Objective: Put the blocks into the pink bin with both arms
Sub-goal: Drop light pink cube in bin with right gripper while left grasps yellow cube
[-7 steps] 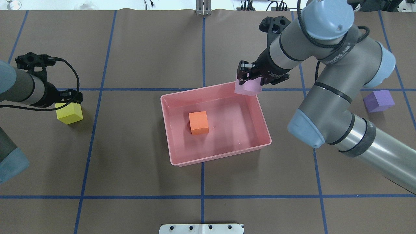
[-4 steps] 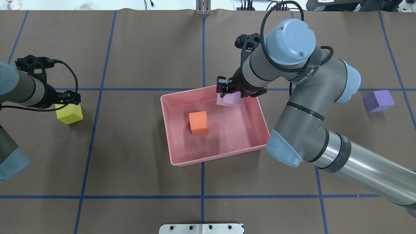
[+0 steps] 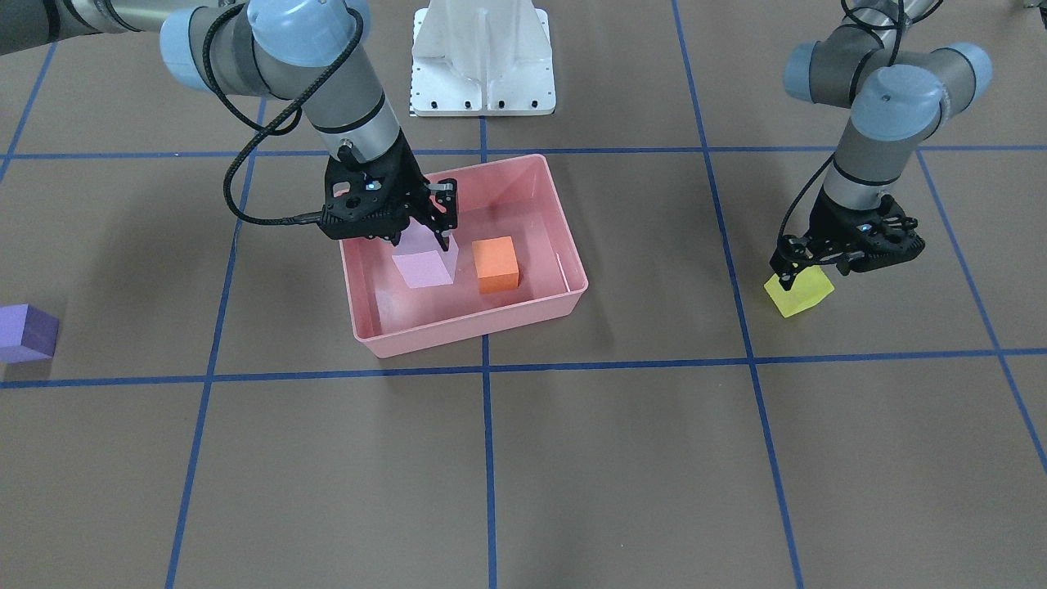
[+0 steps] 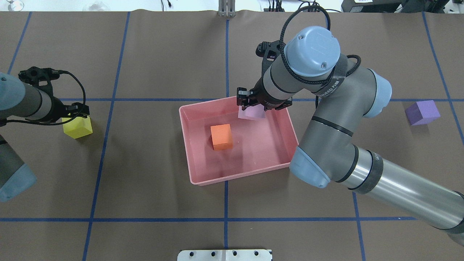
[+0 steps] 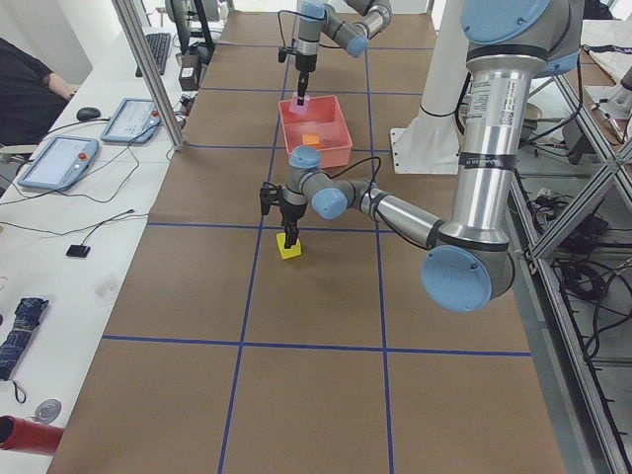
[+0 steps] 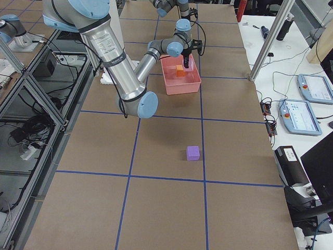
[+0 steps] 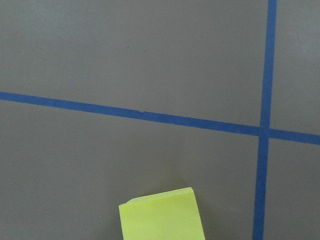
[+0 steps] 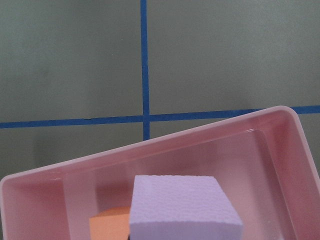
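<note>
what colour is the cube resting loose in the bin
Orange; the orange cube shows best in the overhead exterior view.

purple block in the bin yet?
No, the purple block lies on the table far from the pink bin, where the orange block rests and the right end effector holds the light pink block.

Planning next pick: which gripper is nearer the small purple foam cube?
Right. The right gripper is over the pink plastic bin; the left gripper is across that bin from the purple cube.
</note>
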Robot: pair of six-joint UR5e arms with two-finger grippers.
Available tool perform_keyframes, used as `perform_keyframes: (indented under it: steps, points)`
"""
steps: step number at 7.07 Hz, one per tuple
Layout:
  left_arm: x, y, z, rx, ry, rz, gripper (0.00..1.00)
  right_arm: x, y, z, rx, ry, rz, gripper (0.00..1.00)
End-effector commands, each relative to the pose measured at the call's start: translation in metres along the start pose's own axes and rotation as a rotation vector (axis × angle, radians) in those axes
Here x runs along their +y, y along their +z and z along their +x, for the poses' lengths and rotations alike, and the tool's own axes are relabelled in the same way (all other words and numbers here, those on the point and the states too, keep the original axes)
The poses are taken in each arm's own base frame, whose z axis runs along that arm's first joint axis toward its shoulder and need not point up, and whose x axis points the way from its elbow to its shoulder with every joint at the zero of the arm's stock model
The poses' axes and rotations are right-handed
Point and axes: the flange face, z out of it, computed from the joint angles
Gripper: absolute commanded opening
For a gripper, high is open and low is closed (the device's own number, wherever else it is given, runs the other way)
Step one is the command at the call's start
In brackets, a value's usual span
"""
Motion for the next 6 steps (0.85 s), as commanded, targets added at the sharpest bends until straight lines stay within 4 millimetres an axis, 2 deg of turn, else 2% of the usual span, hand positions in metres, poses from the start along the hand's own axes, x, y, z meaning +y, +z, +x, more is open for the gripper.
perform_keyframes:
  steps: [1, 2, 3, 4, 6]
  points:
    - [0.003, 0.018, -0.005, -0.018, -0.032, -0.013, 1.00, 0.003, 0.002, -0.001, 0.001, -0.004, -0.003, 0.13]
    - [0.001, 0.028, -0.006, -0.024, -0.037, -0.015, 1.00, 0.003, 0.002, -0.002, -0.002, -0.003, -0.002, 0.63]
    - [0.000, 0.031, -0.007, -0.019, -0.035, -0.013, 1.00, 0.003, 0.002, -0.002, -0.002, -0.005, -0.002, 0.94]
    - [0.001, 0.032, -0.006, -0.019, -0.036, -0.014, 1.00, 0.003, 0.001, -0.002, -0.005, -0.004, -0.003, 0.98]
    - [0.005, 0.032, 0.000, -0.011, -0.019, -0.019, 0.99, 0.003, -0.001, -0.004, -0.024, -0.009, 0.004, 0.99]
